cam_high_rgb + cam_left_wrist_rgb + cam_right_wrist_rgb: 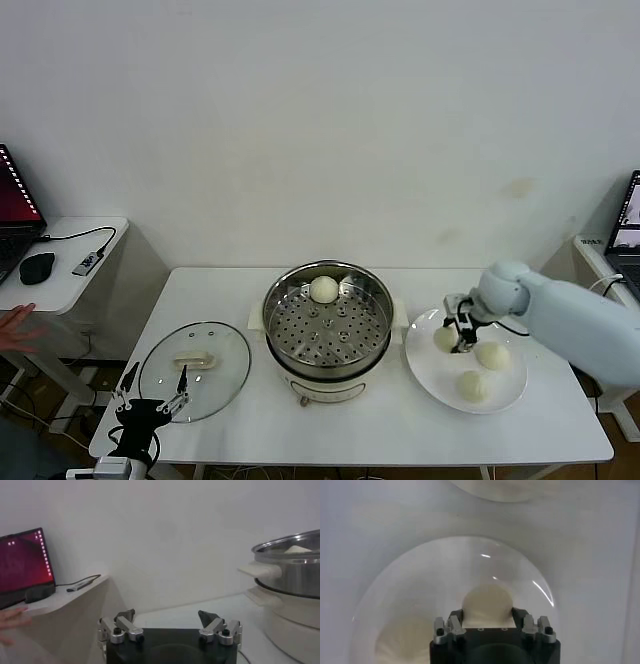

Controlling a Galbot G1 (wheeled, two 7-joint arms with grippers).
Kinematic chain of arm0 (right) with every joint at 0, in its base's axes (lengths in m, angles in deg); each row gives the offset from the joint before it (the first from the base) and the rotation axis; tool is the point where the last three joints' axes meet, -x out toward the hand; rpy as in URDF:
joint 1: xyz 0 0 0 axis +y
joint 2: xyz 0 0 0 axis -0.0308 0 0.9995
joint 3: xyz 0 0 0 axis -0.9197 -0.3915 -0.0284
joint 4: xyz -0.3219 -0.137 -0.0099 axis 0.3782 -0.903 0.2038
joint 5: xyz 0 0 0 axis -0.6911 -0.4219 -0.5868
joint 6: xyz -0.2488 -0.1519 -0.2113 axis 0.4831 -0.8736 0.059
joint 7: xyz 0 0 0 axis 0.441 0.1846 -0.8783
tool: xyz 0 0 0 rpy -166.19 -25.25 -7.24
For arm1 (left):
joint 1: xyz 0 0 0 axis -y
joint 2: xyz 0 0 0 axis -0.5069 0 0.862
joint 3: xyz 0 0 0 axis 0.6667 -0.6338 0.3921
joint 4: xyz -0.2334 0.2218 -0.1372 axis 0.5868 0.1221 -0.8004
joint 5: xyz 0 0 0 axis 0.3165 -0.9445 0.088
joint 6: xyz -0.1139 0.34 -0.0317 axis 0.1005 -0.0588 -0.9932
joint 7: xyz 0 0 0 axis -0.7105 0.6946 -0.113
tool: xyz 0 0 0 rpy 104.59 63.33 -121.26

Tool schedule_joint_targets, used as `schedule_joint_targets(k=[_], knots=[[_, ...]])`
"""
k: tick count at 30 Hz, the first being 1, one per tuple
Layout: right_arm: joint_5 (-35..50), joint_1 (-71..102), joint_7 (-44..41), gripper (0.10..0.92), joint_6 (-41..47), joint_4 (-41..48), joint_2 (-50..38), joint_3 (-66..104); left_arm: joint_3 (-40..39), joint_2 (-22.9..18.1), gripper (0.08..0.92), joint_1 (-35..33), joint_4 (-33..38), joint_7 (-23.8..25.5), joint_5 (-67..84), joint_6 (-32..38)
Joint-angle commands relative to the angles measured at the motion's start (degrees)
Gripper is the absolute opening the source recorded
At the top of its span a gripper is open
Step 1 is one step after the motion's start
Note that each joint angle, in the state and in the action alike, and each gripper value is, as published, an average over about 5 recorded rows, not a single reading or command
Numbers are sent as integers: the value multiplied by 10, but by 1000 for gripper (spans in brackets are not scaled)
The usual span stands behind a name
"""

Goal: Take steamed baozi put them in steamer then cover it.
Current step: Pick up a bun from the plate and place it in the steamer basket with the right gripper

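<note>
Bun (487, 602) sits between right gripper (488, 614) fingers, both pressed to its sides, on white plate (430, 372) right of steamer (327, 325). Two more buns (481, 370) lie on plate beside it; one bun (323, 289) rests on steamer tray. Cover (195, 370) lies flat on table (560, 420), left of steamer. Left gripper (170, 624) parked near table's front left edge, jaws wide apart, holding nothing. No readable writing.

baozi (324, 289) cream-white | steamer (372, 333) shiny steel, perforated tray | plate (428, 366) white | cover (228, 365) clear glass
</note>
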Motion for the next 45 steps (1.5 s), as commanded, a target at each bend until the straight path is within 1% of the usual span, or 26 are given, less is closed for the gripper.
schedule_joint_targets(k=[1,5,9,14,21,26,31,37,45], knots=[[96,-199,-10,611,26,-81,-49,-104,-2,3,823,1,5,0,1,-1],[159,-316,-5,611,49,-107,-17,-169,-3,6,823,3,7,0,3,-1],[229,-379,14,611,78,-119,39,-210,-3,10,823,4,8,1,5,-1],[311,-385,50,616,122,-122,119,-226,0,11,823,7,10,0,7,-1],[380,-332,112,619,190,-94,231,-223,10,10,823,4,11,0,10,0],[401,-286,140,619,212,-54,301,-206,13,5,823,3,12,0,9,1],[395,-242,153,619,223,-6,350,-193,14,2,823,2,13,0,8,1],[383,-202,160,619,224,39,381,-183,17,1,823,0,10,-1,7,3],[361,-160,154,619,223,78,401,-170,17,2,823,1,8,-1,6,4]])
